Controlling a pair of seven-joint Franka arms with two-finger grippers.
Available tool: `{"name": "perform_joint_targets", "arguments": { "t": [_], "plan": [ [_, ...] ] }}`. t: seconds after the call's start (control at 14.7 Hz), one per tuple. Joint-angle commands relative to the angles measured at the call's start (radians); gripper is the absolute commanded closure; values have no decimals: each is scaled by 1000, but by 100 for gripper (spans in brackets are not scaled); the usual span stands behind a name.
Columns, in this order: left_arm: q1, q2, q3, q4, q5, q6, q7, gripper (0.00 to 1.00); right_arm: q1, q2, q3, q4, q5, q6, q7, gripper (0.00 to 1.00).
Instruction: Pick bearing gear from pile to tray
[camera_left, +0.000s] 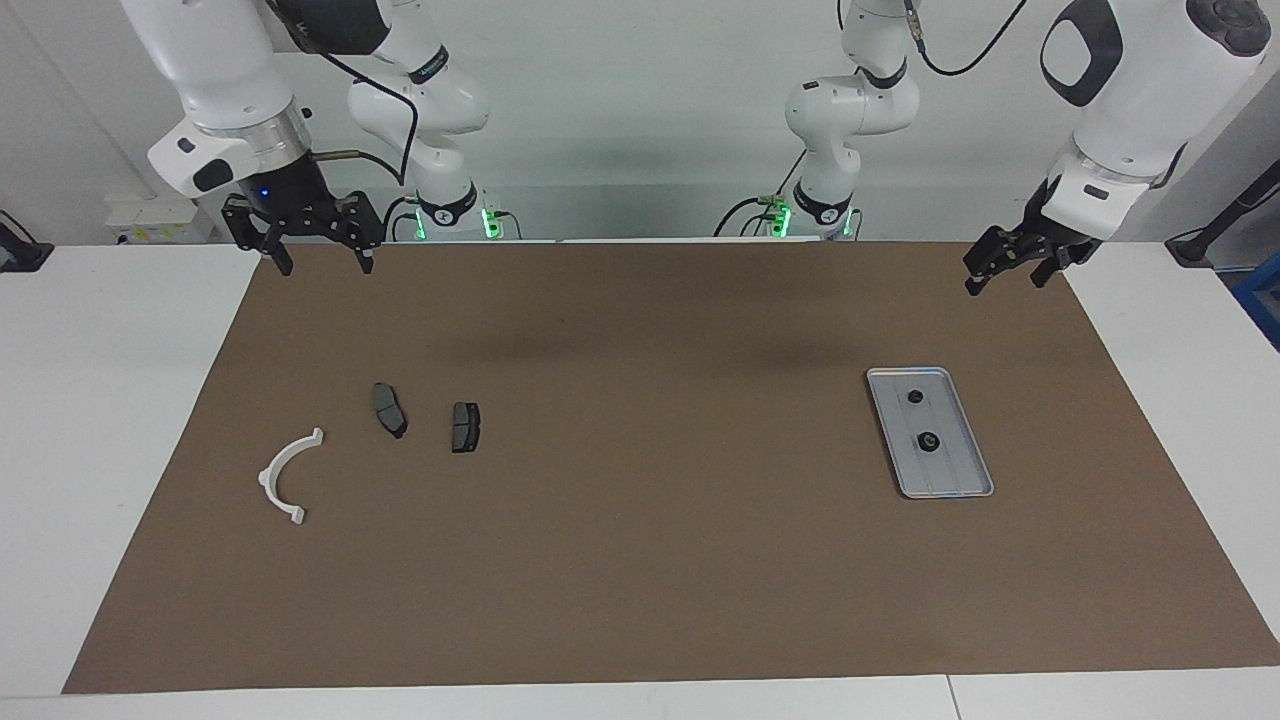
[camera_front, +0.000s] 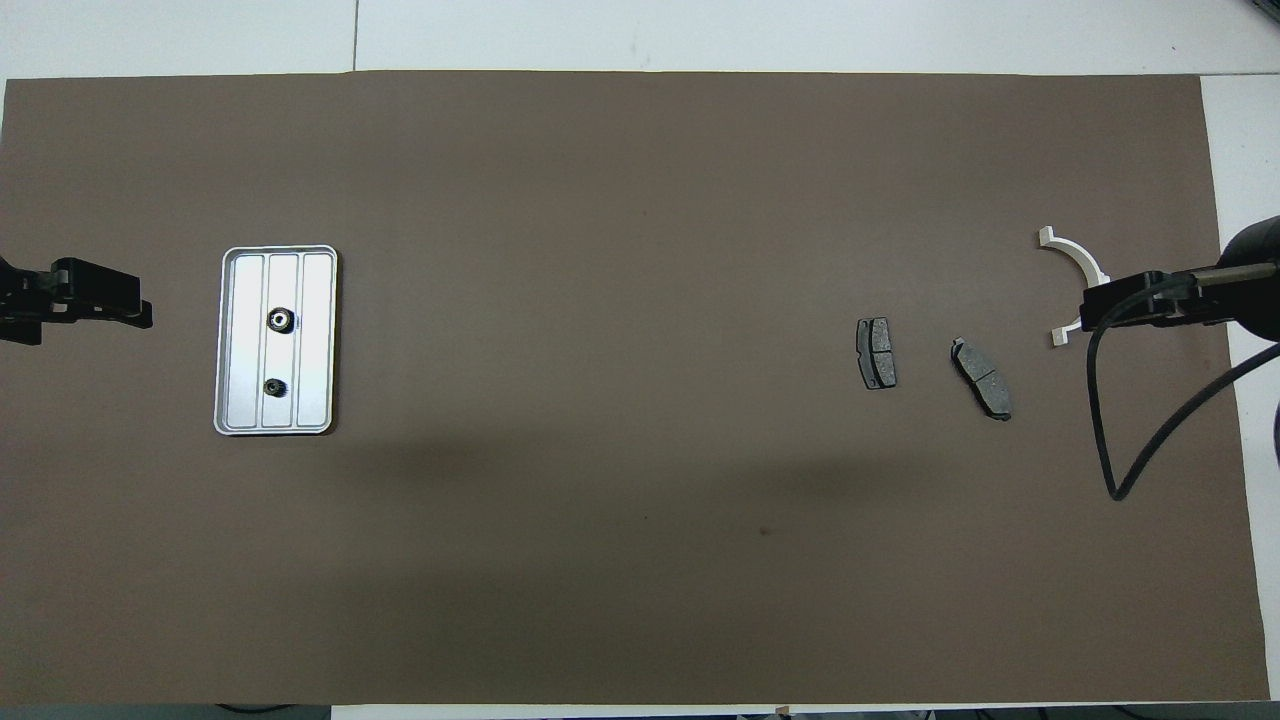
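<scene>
My two small black bearing gears (camera_left: 928, 441) (camera_left: 914, 396) are lying in the tray (camera_left: 975, 470), one nearer to me than its mate, lined up along the tray's middle lane. The tray is sitting at my left arm's end of the desk (camera_left: 90, 420), its long axis running away from me, slightly slanted in the facing view. At my right arm's end, the white half-ring bracket (camera_left: 285, 478) and two dark brake-pad pieces (camera_left: 389, 409) (camera_left: 465, 427) are resting apart on the brown mat (camera_left: 640, 560). My right pincer (camera_left: 318, 262) is hanging spread wide and empty over the middle of the mat's right end. My left pincer (camera_left: 1010, 272) is hovering parted and empty over the middle of the mat's left end. White walls are standing around.
</scene>
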Motion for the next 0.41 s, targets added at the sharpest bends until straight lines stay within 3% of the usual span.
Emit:
{"name": "perform_joint_targets", "arguments": {
  "t": [0.0, 0.34],
  "plan": [
    [-6, -9, 6, 10, -5, -30, 7, 0, -8, -11, 3, -4, 10, 0, 12, 0],
    [-5, -15, 6, 9, -5, -31, 7, 0, -8, -11, 3, -4, 10, 0, 12, 0]
  ]
}}
